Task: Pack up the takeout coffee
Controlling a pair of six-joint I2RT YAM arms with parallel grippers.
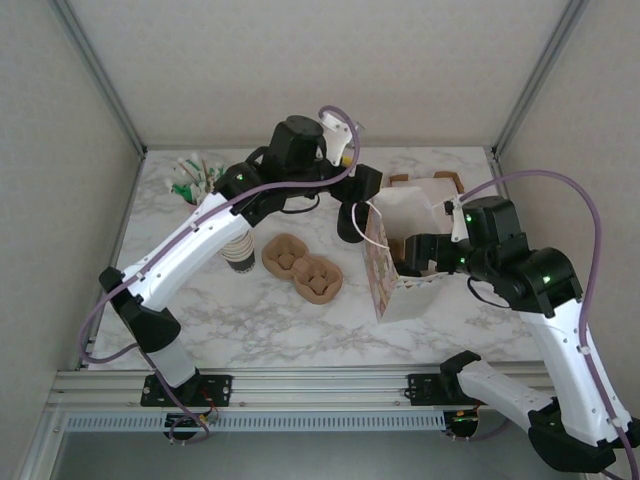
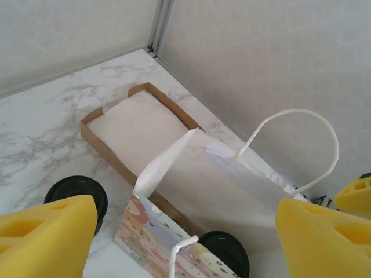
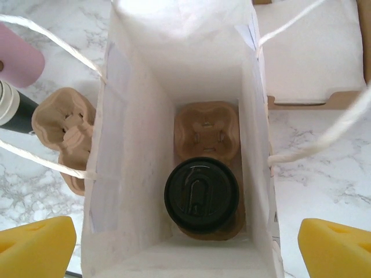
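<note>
The takeout coffee [image 3: 201, 195], with its round black lid, stands in a brown cardboard carrier [image 3: 207, 130] at the bottom of the open white paper bag [image 3: 136, 174]. My right gripper [image 3: 185, 252] is open above the bag's near end, with a yellow finger on each side of the bag and clear of its walls. My left gripper [image 2: 185, 249] is open too, hovering over the far end of the bag [image 2: 191, 174]. The coffee's lid [image 2: 229, 255] shows inside, behind the bag's patterned wall. In the top view the bag [image 1: 400, 265] stands between the two grippers.
A brown box of white napkins [image 2: 139, 121] lies behind the bag. A squat black cylinder [image 2: 78, 191] sits on the table beside it. An empty two-cup carrier [image 1: 303, 267] and a stack of paper cups [image 1: 238, 252] are left of the bag. The bag's string handles [image 2: 295, 139] stick up.
</note>
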